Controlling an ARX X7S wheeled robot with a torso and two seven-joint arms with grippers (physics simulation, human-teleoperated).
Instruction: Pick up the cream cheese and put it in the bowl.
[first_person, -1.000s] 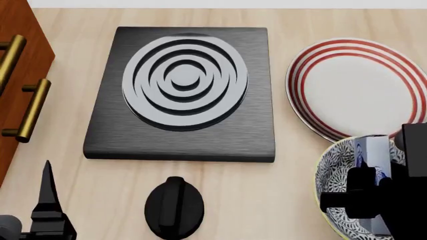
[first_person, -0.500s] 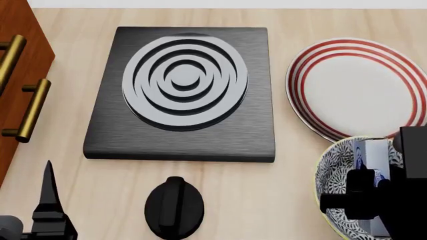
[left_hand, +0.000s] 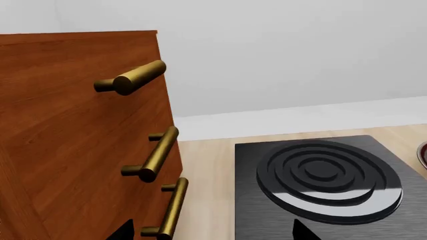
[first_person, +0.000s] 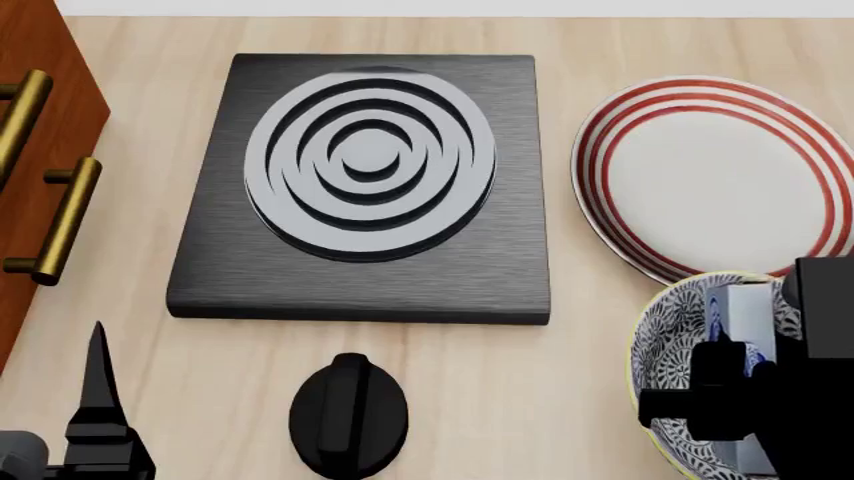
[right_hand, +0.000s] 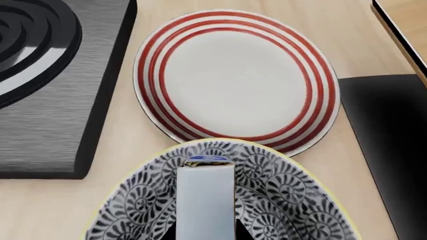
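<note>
Cheese (right_hand: 205, 200) inside bowl (right_hand: 280, 192), lower right of head view, a little deeper than a second ago. Right gripper (right_hand: 205, 231) clenched on cheese; release pending. Left gripper (first_person: 94, 420): empty.

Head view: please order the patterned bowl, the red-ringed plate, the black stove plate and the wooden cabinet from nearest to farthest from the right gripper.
1. Grey-and-white floral bowl, directly under the right gripper.
2. White plate with red rings, just beyond.
3. Black stove plate, centre.
4. Brown wooden cabinet, far left.
</note>
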